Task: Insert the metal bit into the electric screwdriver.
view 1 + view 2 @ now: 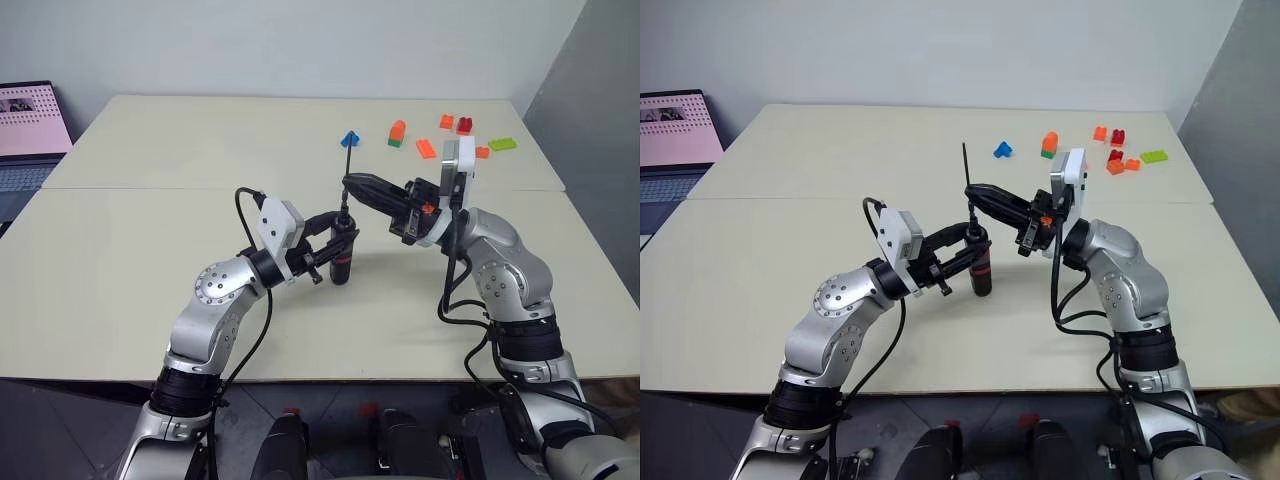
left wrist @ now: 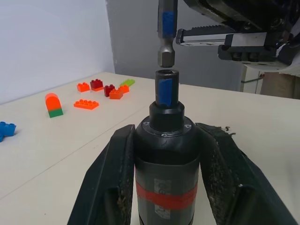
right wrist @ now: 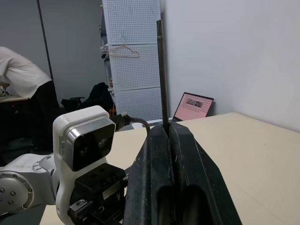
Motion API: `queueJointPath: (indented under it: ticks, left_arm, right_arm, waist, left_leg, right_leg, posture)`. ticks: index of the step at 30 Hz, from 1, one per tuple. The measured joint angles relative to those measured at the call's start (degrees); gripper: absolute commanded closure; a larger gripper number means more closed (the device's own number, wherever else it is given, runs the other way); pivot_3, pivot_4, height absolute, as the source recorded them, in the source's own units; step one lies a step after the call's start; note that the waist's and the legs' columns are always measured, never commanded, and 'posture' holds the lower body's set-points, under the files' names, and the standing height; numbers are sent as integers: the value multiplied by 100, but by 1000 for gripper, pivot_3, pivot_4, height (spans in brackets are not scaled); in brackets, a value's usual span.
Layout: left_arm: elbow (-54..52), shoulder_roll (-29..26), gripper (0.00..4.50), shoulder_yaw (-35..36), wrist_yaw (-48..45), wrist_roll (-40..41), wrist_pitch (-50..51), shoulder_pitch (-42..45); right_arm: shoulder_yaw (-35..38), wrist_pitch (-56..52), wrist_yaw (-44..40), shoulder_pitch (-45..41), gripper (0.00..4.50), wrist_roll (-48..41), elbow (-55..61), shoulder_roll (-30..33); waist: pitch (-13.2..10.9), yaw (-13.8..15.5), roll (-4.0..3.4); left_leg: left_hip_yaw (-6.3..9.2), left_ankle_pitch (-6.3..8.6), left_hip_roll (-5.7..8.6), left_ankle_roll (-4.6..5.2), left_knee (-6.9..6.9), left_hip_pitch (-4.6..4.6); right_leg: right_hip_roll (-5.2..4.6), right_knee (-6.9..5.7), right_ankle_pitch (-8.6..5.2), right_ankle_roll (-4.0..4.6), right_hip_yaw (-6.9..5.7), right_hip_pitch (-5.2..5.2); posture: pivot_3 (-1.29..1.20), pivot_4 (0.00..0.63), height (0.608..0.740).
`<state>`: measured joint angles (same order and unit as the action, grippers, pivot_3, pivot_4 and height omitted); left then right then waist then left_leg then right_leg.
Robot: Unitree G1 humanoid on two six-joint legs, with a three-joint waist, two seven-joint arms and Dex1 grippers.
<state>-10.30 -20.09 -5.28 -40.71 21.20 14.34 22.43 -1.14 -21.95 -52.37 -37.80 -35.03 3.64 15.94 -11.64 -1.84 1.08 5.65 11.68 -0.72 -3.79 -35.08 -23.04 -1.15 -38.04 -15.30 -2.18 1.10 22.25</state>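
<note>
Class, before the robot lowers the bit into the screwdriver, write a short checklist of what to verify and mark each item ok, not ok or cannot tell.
1. Left tool shut on the screwdriver: ok.
2. Screwdriver upright, socket facing up: ok.
3. Right tool shut on the bit: ok.
4. Bit vertical, its end just above the socket: ok.
5. Bit already seated in the socket: not ok, a gap shows.
6. Bit exactly centred over the socket: cannot tell.
7. Bricks lying far from both tools: ok.

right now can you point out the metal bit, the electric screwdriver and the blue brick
metal bit (image 2: 166,33), left wrist view, on its shank above the socket
electric screwdriver (image 2: 165,154), left wrist view, on its black body
blue brick (image 1: 1003,150), right eye view, on its top
</note>
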Motion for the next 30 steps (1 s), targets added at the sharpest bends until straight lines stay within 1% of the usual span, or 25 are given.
queueJointPath:
  ticks: [18, 30]
  left_arm:
    - [-22, 1, 2879, -2, 4, -2, -19, -36]
    - [-22, 1, 2879, -11, 4, -22, -85, -68]
  right_arm:
    - [-108, 3, -5, 31, 4500, 20, 53, 54]
    - [-180, 15, 2, 32, 4500, 193, 64, 103]
  waist:
    - [0, 1, 0]
    - [1, 1, 0]
  left_leg:
    - [0, 0, 0, 0, 1, 1]
    - [0, 0, 0, 0, 1, 3]
  right_leg:
    - [0, 1, 0, 0, 0, -1]
    - [0, 1, -1, 0, 0, -3]
  posture:
    - [0, 150, 740]
    - [0, 150, 740]
